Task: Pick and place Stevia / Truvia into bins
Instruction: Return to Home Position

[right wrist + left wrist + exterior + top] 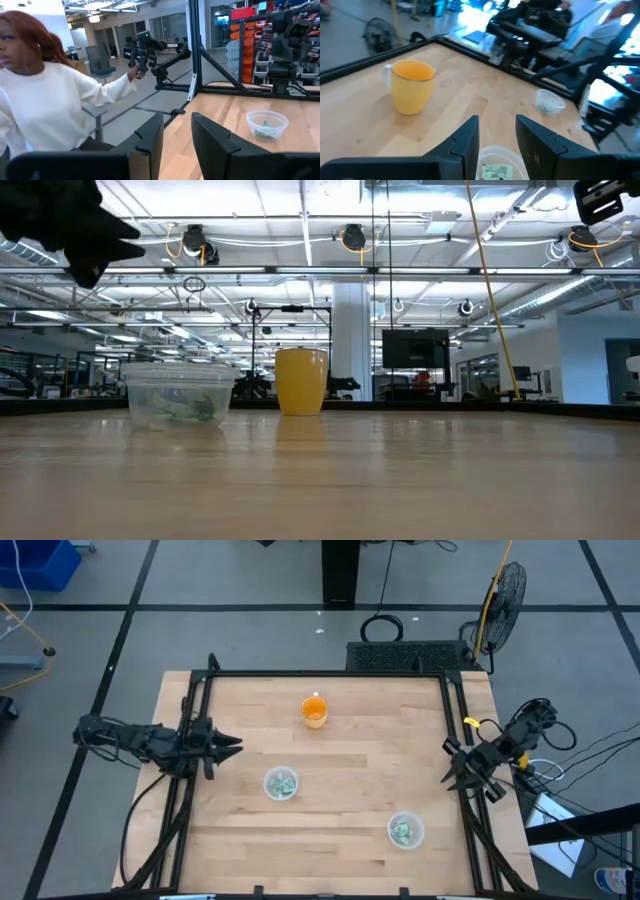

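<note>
The pale green and white packets lie inside the two clear cups; I see none loose on the table. One cup (281, 783) stands left of the middle, the other (405, 830) near the right near corner. My left gripper (228, 747) hovers open at the left edge, just short of the left cup (495, 162), where a packet (496, 172) shows between the fingers. My right gripper (452, 770) hangs open at the right edge, above and apart from the right cup (267, 124). In the low view the left cup (178, 392) stands on the table with packets in it.
An orange cup (314, 711) stands upright toward the far middle of the table, also seen as the orange cup (412, 87). A black frame (330, 673) runs around the tabletop. A person in a white sweater (45, 105) stands beyond the table by the right arm, holding a dark handle.
</note>
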